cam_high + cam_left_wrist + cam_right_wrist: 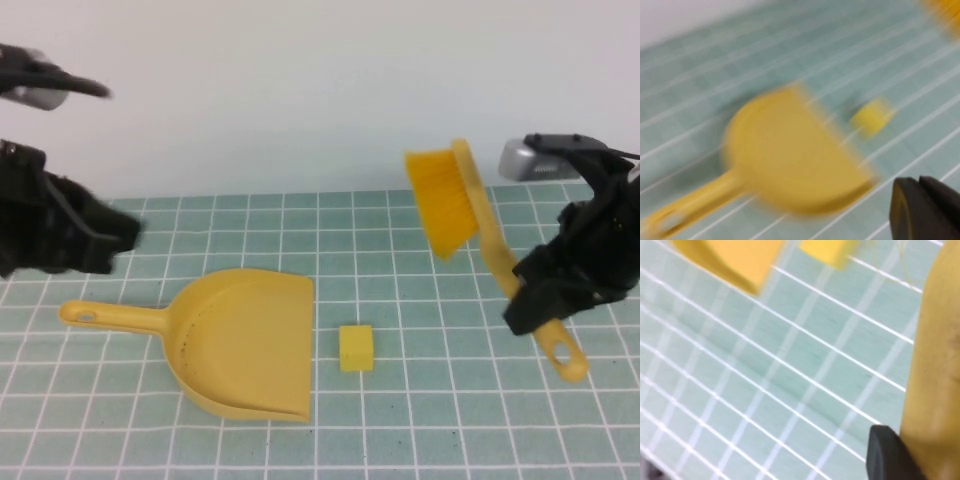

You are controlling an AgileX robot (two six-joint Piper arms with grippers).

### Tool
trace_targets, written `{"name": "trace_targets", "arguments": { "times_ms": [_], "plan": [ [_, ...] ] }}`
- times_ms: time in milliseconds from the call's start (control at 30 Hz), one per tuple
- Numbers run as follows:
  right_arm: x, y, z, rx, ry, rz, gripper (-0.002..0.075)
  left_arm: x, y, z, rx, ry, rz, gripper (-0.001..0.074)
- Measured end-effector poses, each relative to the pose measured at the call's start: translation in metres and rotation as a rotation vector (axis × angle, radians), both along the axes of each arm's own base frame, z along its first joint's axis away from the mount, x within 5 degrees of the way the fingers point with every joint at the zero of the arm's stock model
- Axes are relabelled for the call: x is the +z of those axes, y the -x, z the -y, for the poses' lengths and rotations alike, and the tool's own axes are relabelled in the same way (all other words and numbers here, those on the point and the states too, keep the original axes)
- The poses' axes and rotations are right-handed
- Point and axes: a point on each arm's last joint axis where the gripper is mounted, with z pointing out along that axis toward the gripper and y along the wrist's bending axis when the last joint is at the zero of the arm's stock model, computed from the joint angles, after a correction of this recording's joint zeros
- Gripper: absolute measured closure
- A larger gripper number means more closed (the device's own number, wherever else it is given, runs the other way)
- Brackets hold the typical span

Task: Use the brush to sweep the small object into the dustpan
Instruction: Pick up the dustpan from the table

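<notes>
A yellow dustpan (245, 340) lies on the green checked mat, its handle pointing left and its mouth facing right. A small yellow cube (356, 347) sits just right of the mouth. My right gripper (530, 290) is shut on the handle of the yellow brush (470, 215) and holds it tilted above the mat, bristles up and to the left, right of the cube. My left gripper (105, 235) hovers at the left, above the dustpan's handle, shut and empty. The left wrist view shows the dustpan (790, 155) and the cube (871, 116), blurred.
The green mat (420, 420) with white grid lines covers the table up to a white wall behind. In the right wrist view one dark finger (885, 455) presses against the brush handle (935, 365), with the cube (827, 250) and the dustpan's edge (735, 257) beyond.
</notes>
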Motion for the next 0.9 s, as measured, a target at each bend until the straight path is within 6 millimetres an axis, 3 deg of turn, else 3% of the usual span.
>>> {"name": "trace_targets", "arguments": {
  "times_ms": [200, 267, 433, 500, 667, 900],
  "plan": [
    [-0.005, 0.009, -0.014, 0.044, 0.160, 0.019, 0.0551, -0.002, -0.046, -0.016, -0.024, -0.321, -0.075, 0.0692],
    [-0.006, 0.014, -0.022, 0.067, 0.182, 0.025, 0.0551, -0.014, -0.065, -0.019, -0.031, -0.386, -0.119, 0.0621],
    [-0.016, 0.017, -0.037, 0.111, 0.208, 0.010, 0.0551, -0.055, -0.103, -0.018, -0.037, -0.421, -0.233, 0.0357],
    [-0.021, 0.016, -0.039, 0.115, 0.216, -0.003, 0.0551, -0.071, -0.112, -0.018, -0.089, -0.461, -0.256, 0.0305],
    [-0.025, 0.013, -0.038, 0.122, 0.249, -0.001, 0.0551, -0.104, -0.129, -0.019, -0.204, -0.536, -0.287, 0.0265],
    [-0.026, 0.013, -0.037, 0.123, 0.253, -0.001, 0.0551, -0.133, -0.141, -0.019, -0.280, -0.607, -0.322, 0.0260]
  ]
}}
